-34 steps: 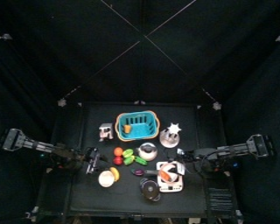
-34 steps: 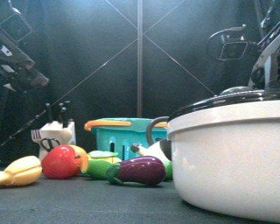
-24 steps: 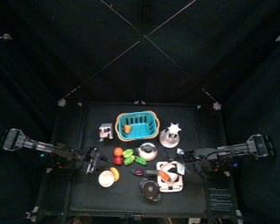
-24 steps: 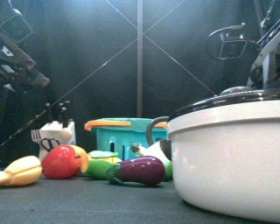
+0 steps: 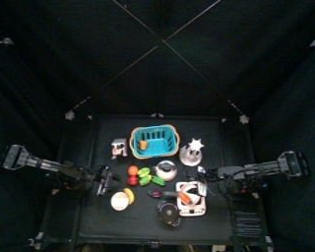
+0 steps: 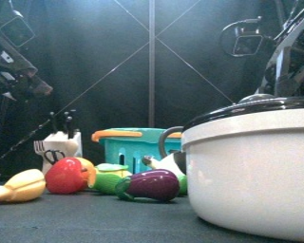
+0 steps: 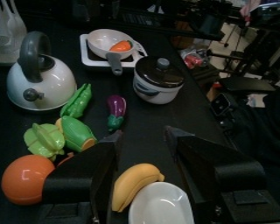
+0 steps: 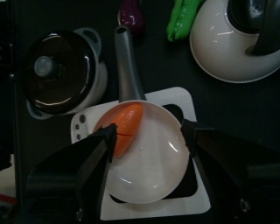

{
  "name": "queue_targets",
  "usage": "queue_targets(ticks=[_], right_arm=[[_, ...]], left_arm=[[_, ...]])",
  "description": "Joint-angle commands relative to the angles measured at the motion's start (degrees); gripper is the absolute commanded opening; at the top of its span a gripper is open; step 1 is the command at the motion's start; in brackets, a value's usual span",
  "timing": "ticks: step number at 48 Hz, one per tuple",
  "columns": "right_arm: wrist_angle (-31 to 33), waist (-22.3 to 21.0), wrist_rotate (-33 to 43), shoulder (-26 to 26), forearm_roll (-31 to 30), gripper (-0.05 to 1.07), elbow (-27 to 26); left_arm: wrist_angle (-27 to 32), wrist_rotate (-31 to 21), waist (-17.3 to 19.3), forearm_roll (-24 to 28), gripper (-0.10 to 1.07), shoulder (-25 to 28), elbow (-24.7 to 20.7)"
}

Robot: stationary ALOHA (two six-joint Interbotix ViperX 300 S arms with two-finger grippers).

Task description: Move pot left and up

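The pot [image 5: 169,215], dark and round, sits near the table's front edge. It fills the right of the front view [image 6: 250,166] with a black lid on a pale body. The right wrist view shows its lid [image 8: 60,70] beside a white frying pan with a toy carrot in it. My right gripper [image 8: 150,131] hangs open above that pan, apart from the pot; it shows high in the front view [image 6: 247,36] and at the table's right in the top view [image 5: 215,177]. My left gripper [image 7: 140,144] is open over the fruit, at the table's left [image 5: 102,180]. The pot [image 7: 161,79] lies beyond it.
A blue basket [image 6: 136,147] stands at the back middle, a white utensil rack [image 6: 53,147] to its left. A silver kettle [image 7: 38,83], an eggplant [image 7: 115,107], green vegetables [image 7: 74,101], a red fruit [image 7: 25,179] and a banana [image 7: 136,184] crowd the middle.
In the front view my right gripper has shifted slightly left and up. The pot and the other things have not moved.
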Motion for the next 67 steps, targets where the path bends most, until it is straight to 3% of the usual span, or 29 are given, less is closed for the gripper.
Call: queue_targets(ticks=[1, 20, 29, 44, 54, 67], right_arm=[[-0.7, 0.3, 0.0, -0.4, 0.1, 0.93, -1.9], [-4.7, 3.8, 0.0, 0.8, 0.6, 0.93, -4.0], [-7.6, 7.8, 0.0, 2.2, 0.5, 0.93, -4.7], [-10.7, 18.2, 0.2, 9.1, 3.9, 0.93, -6.2], [-15.0, 19.3, -0.2, 15.1, 1.8, 0.93, -9.1], [-15.1, 22.1, 0.1, 22.7, -1.1, 0.93, -13.5]], left_arm=[[-0.3, 0.0, -0.1, -0.1, 0.82, 0.1, -0.8], [-0.7, 0.1, -1.5, -0.1, 0.83, 0.7, -1.1], [-0.7, 0.1, -3.3, -0.1, 0.83, 1.8, -3.2], [-0.7, -0.2, -3.6, -0.9, 0.83, 6.9, -7.4], [-0.8, -0.2, -4.0, -2.5, 0.83, 7.3, -8.3], [-0.7, -0.2, -4.9, -6.2, 0.83, 7.4, -8.0]])
